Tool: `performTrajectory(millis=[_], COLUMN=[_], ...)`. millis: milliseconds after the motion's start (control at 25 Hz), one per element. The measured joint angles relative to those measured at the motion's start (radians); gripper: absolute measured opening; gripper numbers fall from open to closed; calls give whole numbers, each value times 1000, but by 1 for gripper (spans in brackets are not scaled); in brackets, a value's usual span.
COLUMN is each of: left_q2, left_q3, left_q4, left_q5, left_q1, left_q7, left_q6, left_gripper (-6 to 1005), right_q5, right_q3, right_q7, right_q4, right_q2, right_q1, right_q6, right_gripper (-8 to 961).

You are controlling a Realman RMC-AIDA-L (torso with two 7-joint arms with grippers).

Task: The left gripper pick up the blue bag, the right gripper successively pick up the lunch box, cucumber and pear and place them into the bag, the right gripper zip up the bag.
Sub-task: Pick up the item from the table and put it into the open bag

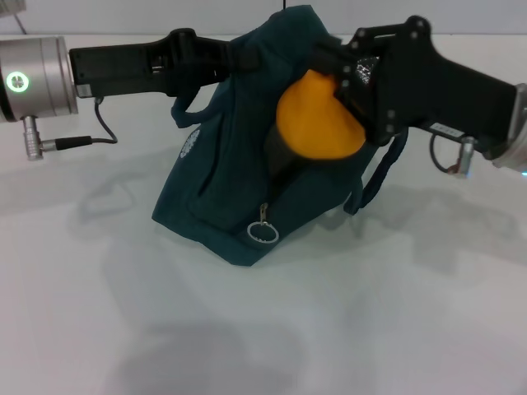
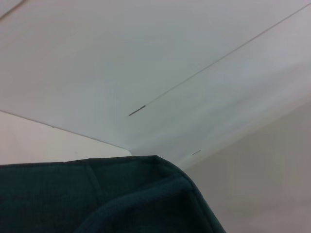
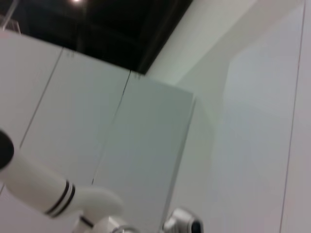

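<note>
While my left gripper (image 1: 235,56) pinches the blue bag (image 1: 239,173) upright, my right gripper (image 1: 342,78), fingers clamped on the pear (image 1: 317,119) at the mouth, should lower fully inside before spreading.

Blue bag (image 1: 222,197) mid-table, its opening filled by the pear (image 1: 317,115) and right hand (image 1: 342,82), bare table (image 1: 329,329) in front.

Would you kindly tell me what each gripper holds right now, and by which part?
The right gripper holds the round orange-yellow pear by its upper right side, at the bag's opening. The left gripper grips the dark teal-blue fabric bag at its upper rim.
</note>
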Motion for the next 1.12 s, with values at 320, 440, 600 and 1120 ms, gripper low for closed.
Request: performTrajectory(millis=[320, 440, 600, 1120], left_q2=[0, 0, 0, 1], left_q3=[0, 0, 0, -3], left_q4=[0, 0, 0, 0], left_q5=[0, 0, 0, 0], left_q1=[-1, -2, -1, 0], left_q7=[-3, -2, 0, -1], left_q6=[2, 4, 6, 6], left_gripper=[62, 62, 62, 62], right_q5=[-9, -9, -9, -1], right_q3=[-92, -121, -152, -188], right_q7=[-37, -45, -40, 29], right_q4=[0, 0, 1, -15], right_q2=[5, 6, 6, 5], right_q1=[4, 4, 1, -79], right_q6=[103, 128, 171, 184], right_gripper=[136, 144, 154, 188])
